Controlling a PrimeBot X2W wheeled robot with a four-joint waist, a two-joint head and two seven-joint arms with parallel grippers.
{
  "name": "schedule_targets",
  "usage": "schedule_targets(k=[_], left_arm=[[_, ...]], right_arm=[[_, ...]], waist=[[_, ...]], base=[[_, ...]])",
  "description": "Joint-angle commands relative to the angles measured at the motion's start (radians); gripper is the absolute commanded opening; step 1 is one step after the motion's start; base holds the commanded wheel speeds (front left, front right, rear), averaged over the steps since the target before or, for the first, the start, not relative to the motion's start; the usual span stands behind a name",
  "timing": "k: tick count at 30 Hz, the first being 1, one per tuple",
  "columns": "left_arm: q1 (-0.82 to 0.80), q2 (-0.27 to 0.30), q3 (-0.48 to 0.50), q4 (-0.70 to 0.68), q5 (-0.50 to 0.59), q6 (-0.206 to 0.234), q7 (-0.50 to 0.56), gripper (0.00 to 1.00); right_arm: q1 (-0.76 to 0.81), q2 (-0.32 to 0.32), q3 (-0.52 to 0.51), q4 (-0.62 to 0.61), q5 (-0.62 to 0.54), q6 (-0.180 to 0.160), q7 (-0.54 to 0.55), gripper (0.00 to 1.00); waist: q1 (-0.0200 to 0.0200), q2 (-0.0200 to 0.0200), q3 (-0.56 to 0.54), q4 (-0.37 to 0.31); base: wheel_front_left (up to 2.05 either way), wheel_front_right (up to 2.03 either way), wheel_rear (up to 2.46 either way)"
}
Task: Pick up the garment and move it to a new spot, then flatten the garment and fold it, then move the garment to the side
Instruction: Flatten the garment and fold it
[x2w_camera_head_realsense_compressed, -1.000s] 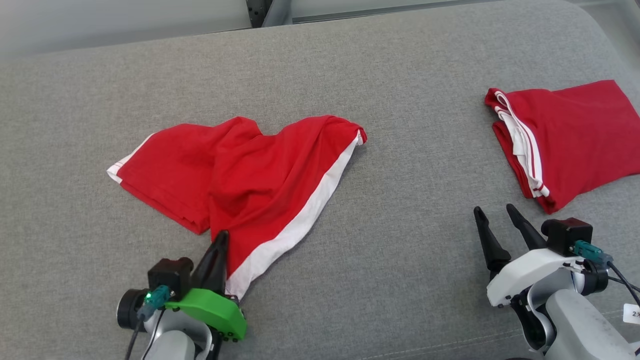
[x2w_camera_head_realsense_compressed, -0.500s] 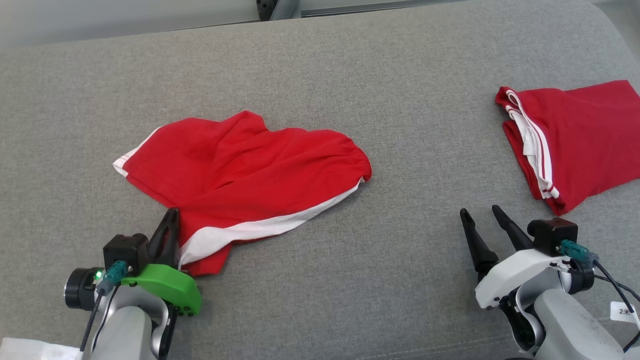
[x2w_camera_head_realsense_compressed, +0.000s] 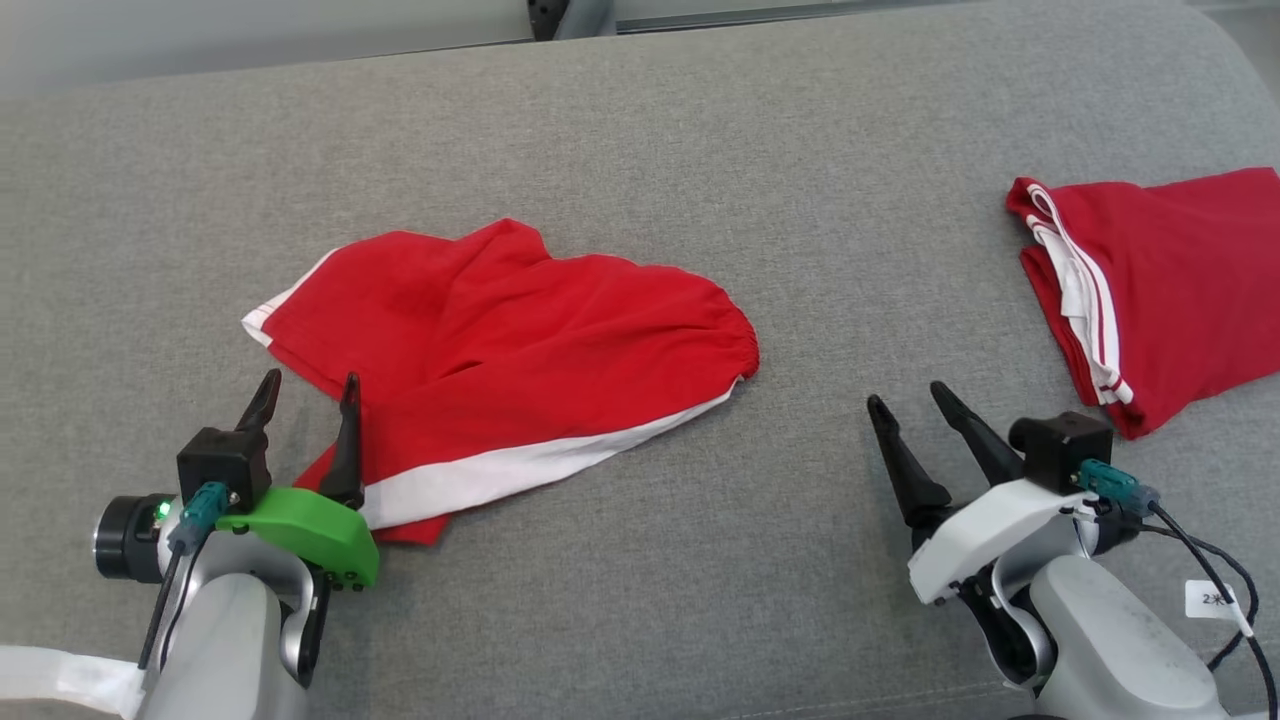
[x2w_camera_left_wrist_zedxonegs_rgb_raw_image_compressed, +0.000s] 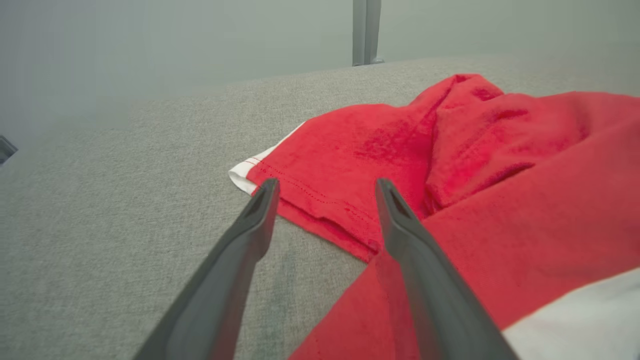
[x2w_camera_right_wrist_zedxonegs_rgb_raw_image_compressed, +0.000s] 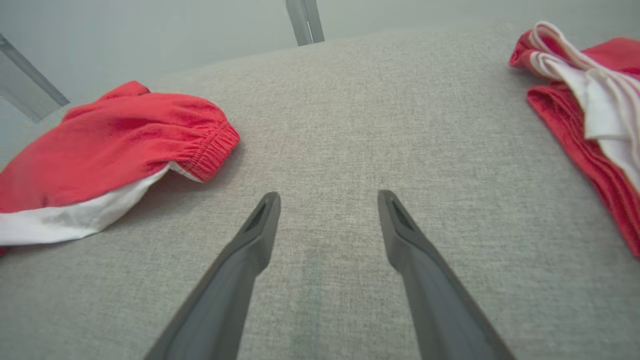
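The garment (x2w_camera_head_realsense_compressed: 520, 340), red shorts with a white side stripe and an elastic waist, lies rumpled on the grey cushion (x2w_camera_head_realsense_compressed: 640, 150), left of centre. My left gripper (x2w_camera_head_realsense_compressed: 310, 380) is open at its near left corner. One finger (x2w_camera_head_realsense_compressed: 349, 440) rests over the red cloth, the other beside the hem. In the left wrist view the left gripper (x2w_camera_left_wrist_zedxonegs_rgb_raw_image_compressed: 325, 182) straddles the hem of the shorts (x2w_camera_left_wrist_zedxonegs_rgb_raw_image_compressed: 450, 165), with nothing pinched. My right gripper (x2w_camera_head_realsense_compressed: 908, 396) is open over bare cushion, right of the waistband. The right wrist view shows the right gripper (x2w_camera_right_wrist_zedxonegs_rgb_raw_image_compressed: 327, 195) and the waistband (x2w_camera_right_wrist_zedxonegs_rgb_raw_image_compressed: 210, 145) apart.
A second red garment (x2w_camera_head_realsense_compressed: 1160, 290) with white stripes lies folded at the right edge, just beyond the right gripper; it is the folded garment (x2w_camera_right_wrist_zedxonegs_rgb_raw_image_compressed: 590, 100) at the right wrist view's right. Bare cushion lies between the two garments. A dark post (x2w_camera_head_realsense_compressed: 560, 15) stands behind the cushion.
The left gripper, shut on the garment's near corner, pulled it left, then opened and let it go. The shorts now lie flatter. The head camera shifted slightly.
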Motion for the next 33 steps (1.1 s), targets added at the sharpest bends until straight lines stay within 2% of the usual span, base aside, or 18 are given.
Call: schedule_targets(k=[1,7,12,13,19,27,28,29,30,33], left_arm=[[0.018,-0.009,0.007,-0.01,0.004,0.005,0.0,1.0],[0.091,-0.066,0.05,-0.123,-0.016,0.0,0.0,1.0],[0.169,-0.097,0.04,-0.193,-0.039,-0.006,0.0,1.0],[0.196,-0.1,0.032,-0.212,-0.057,-0.008,0.0,1.0],[0.266,-0.101,-0.047,-0.251,-0.148,-0.003,0.0,1.0],[0.274,-0.102,-0.08,-0.283,-0.159,0.006,0.0,1.0],[0.269,-0.102,-0.083,-0.288,-0.16,0.006,0.0,1.0],[0.266,-0.102,-0.087,-0.29,-0.161,0.006,0.0,1.0],[0.263,-0.102,-0.09,-0.292,-0.163,0.006,0.0,1.0],[0.257,-0.102,-0.099,-0.298,-0.163,0.005,0.0,1.0]], right_arm=[[-0.017,0.001,0.005,-0.01,0.003,-0.001,-0.002,1.0],[-0.068,-0.007,0.1,-0.039,-0.009,-0.001,-0.002,1.0],[-0.15,-0.036,0.214,0.01,-0.009,-0.001,0.021,1.0],[-0.186,-0.059,0.256,0.033,0.003,-0.001,0.029,1.0],[-0.259,-0.11,0.363,0.116,0.043,-0.001,0.061,1.0],[-0.33,-0.141,0.474,0.22,0.1,-0.001,0.109,1.0],[-0.341,-0.142,0.488,0.23,0.103,-0.001,0.111,0.47],[-0.352,-0.142,0.499,0.239,0.108,-0.001,0.11,0.18],[-0.363,-0.143,0.505,0.249,0.113,-0.001,0.102,0.0],[-0.394,-0.129,0.493,0.282,0.129,-0.001,0.073,0.0]], waist=[[0.0,-0.0001,-0.009,0.018],[0.0,-0.0001,-0.016,0.089],[0.0,-0.0001,-0.023,0.162],[0.0,-0.0001,-0.027,0.189],[0.0,-0.0001,-0.037,0.256],[0.0,-0.0001,-0.026,0.306],[0.0,-0.0001,-0.023,0.311],[0.0,-0.0001,-0.02,0.315],[0.0,-0.0001,-0.017,0.319],[0.0,-0.0001,-0.011,0.33]], base=[[0.0,0.0,0.0],[0.0,0.0,0.0],[0.0,0.0,0.0],[0.0,0.0,0.0],[0.0,0.0,0.0],[0.0,0.0,0.0],[0.0,0.0,0.0],[0.0,0.0,0.0],[0.0,0.0,0.0],[0.0,0.0,0.0]])
